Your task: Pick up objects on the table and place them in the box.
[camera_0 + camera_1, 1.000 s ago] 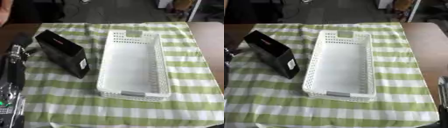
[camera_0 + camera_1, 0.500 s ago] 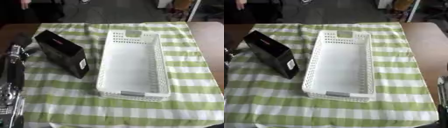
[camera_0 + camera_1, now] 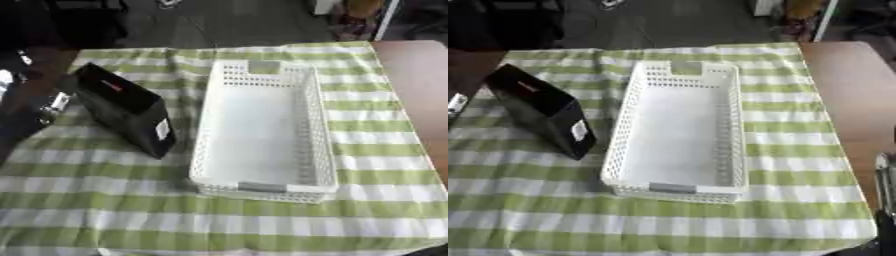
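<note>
A black rectangular box [image 3: 125,110] with a small white label lies tilted on the green-and-white checked cloth, left of centre. An empty white perforated basket [image 3: 318,131] sits in the middle, its long side running away from me. My left hand [image 3: 33,116] shows as a dark shape with a silver joint at the left edge, close beside the black box's left side. It is not touching the box. Only a silver and dark sliver of my right hand [image 3: 883,172] shows at the lower right edge, off the cloth.
The checked cloth [image 3: 219,220] covers most of the brown table [image 3: 846,90], which is bare along the right side. Dark furniture and floor lie beyond the far edge.
My left arm has lifted away from the lower left corner and now shows only higher up, beside the black box. The box, basket and right hand have not moved.
</note>
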